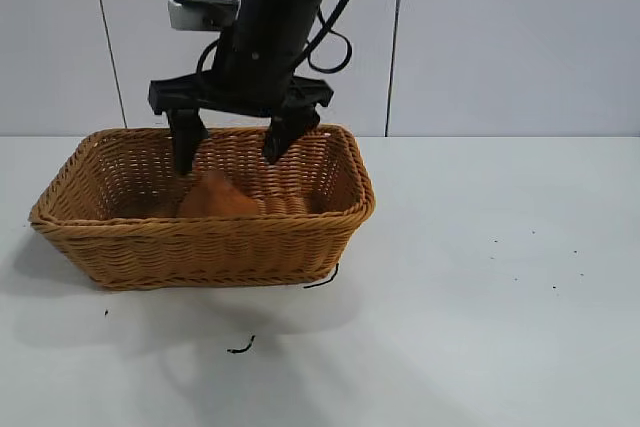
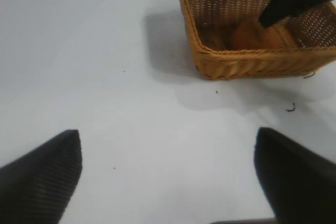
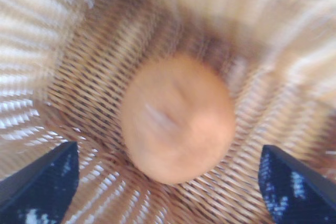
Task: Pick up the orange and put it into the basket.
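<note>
The orange [image 1: 215, 199] lies on the floor of the wicker basket [image 1: 200, 229], near its middle. My right gripper [image 1: 228, 160] hangs open just above the orange, with its fingertips dipping below the basket's rim on either side and touching nothing. In the right wrist view the orange [image 3: 178, 119] lies free on the basket weave [image 3: 47, 35] between the spread fingers of the right gripper [image 3: 167, 153]. My left gripper [image 2: 167, 135] is open and empty over bare table, away from the basket [image 2: 252, 59]. From there the orange [image 2: 249, 36] shows inside it.
The basket stands on a white table [image 1: 480, 327] in front of a pale wall. Small black scraps lie on the table by the basket's front [image 1: 240, 347] and its front right corner [image 1: 322, 279].
</note>
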Controlling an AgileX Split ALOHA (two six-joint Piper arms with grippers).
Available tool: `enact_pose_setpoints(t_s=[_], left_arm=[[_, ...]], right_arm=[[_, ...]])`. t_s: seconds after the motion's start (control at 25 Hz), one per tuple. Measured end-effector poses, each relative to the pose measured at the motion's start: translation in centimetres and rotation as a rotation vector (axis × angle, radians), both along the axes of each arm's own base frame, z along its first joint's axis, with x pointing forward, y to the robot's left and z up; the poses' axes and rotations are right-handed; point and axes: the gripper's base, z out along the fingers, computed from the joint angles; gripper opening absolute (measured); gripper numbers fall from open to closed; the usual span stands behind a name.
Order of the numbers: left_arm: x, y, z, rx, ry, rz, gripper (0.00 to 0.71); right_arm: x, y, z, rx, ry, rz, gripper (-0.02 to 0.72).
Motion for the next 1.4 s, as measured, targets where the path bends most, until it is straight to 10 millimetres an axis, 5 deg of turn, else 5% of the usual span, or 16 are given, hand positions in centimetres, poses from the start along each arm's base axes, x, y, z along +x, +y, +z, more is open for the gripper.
enact_pose_setpoints(t_s=[0.32, 0.68, 0.88, 1.2, 1.4], left_arm=[[0.0, 0.0, 0.0, 0.0, 0.001, 0.0, 0.639], [0.0, 0.0, 0.0, 0.0, 0.001, 0.0, 0.639], [0.0, 0.0, 0.0, 0.0, 0.001, 0.0, 0.639], [0.0, 0.0, 0.0, 0.0, 0.001, 0.0, 0.639], [0.0, 0.0, 0.0, 0.0, 0.001, 0.0, 0.639]], right_arm=[[4.1, -6.7, 4.2, -0.056, -0.087, -0.15, 0.673], [8.6, -21.2, 4.0, -0.118, -0.038, -0.443, 0.673], [9.1, -27.0, 3.9, -0.127, -0.012, -0.558, 0.673], [8.9, -28.2, 4.1, -0.086, 0.005, -0.586, 0.673], [6.6, -28.1, 4.8, -0.098, 0.054, -0.561, 0.673]])
